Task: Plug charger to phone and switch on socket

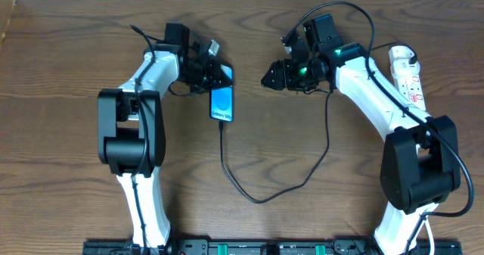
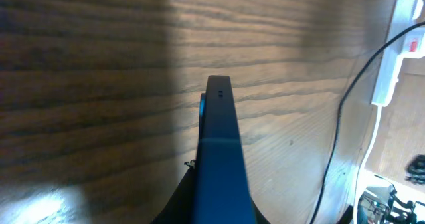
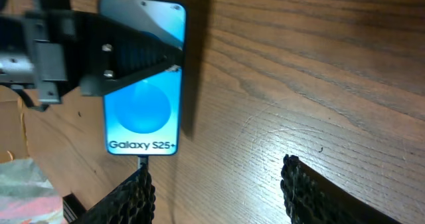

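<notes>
I see the phone (image 1: 221, 104) left of centre in the overhead view, above the desk (image 1: 60, 172), with the left fingers (image 3: 133, 58) pinching its upper end. The charger (image 1: 257, 200) meets the phone's lower edge and loops through the lower middle of the frame. The right fingers (image 3: 136, 194) hang spread wide, gripping nothing, just right of the phone. The socket (image 1: 408, 77) lies at upper right.
</notes>
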`<action>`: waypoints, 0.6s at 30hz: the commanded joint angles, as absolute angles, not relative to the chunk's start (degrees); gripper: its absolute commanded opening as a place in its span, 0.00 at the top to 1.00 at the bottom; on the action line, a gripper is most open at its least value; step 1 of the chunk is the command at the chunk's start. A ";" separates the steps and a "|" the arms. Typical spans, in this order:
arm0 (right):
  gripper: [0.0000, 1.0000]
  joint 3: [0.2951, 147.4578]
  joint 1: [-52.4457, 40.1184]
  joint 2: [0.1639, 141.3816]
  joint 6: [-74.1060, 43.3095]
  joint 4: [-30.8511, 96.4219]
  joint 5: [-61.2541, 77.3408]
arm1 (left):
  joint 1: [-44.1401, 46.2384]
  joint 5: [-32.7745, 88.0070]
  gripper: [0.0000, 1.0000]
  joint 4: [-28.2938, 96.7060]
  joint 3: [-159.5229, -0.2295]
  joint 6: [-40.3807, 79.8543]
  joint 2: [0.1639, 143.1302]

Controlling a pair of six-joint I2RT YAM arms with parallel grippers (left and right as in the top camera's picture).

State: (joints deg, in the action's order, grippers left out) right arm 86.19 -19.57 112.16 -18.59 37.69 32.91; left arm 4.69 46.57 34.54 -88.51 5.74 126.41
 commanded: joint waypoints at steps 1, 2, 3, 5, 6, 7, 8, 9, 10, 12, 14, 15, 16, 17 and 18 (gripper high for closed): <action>0.39 86.54 -19.99 112.62 -17.50 37.76 32.12 | 5.30 47.97 0.93 34.94 -88.97 5.10 128.84; 0.39 86.54 -19.99 112.62 -17.50 37.76 31.94 | 5.30 47.99 0.93 34.98 -88.97 5.21 129.05; 0.39 86.56 -19.99 112.62 -17.50 37.76 31.81 | 5.30 47.97 0.93 35.09 -88.97 5.23 129.23; 0.39 86.54 -19.99 112.62 -17.50 37.74 31.79 | 5.30 47.97 0.93 35.14 -88.97 5.23 129.23; 0.39 86.54 -19.99 112.62 -17.50 37.74 31.70 | 5.28 47.97 0.93 35.14 -88.97 5.23 129.23; 0.39 86.56 -19.99 112.62 -17.50 37.74 31.57 | 5.28 47.97 0.92 35.11 -88.97 5.23 129.23; 0.39 86.54 -19.99 112.62 -17.50 37.74 31.59 | 5.28 47.94 0.91 35.09 -88.97 5.23 129.23; 0.39 86.54 -19.99 112.62 -17.50 37.76 31.59 | 5.28 47.94 0.86 35.11 -88.97 5.23 129.23; 0.39 86.54 -19.99 112.62 -17.50 37.76 31.59 | 5.28 47.94 0.85 35.11 -88.97 5.23 129.23; 0.39 86.54 -19.99 112.62 -17.50 37.74 31.59 | 5.28 47.94 0.83 35.11 -88.97 5.23 129.23; 0.39 86.54 -19.99 112.62 -17.50 37.76 31.59 | 5.28 47.94 0.78 35.14 -88.97 5.23 129.23; 0.39 86.56 -19.99 112.62 -17.50 37.76 31.59 | 5.28 47.94 0.77 35.14 -88.97 5.23 129.23; 0.39 86.56 -19.99 112.62 -17.50 37.76 31.59 | 5.28 47.94 0.77 35.14 -88.97 5.23 129.23; 0.39 86.54 -19.99 112.62 -17.50 37.76 31.59 | 5.28 47.92 0.77 35.14 -88.97 5.23 129.23; 0.39 86.54 -19.99 112.62 -17.50 37.76 31.59 | 5.28 47.94 0.76 35.14 -88.97 5.21 129.23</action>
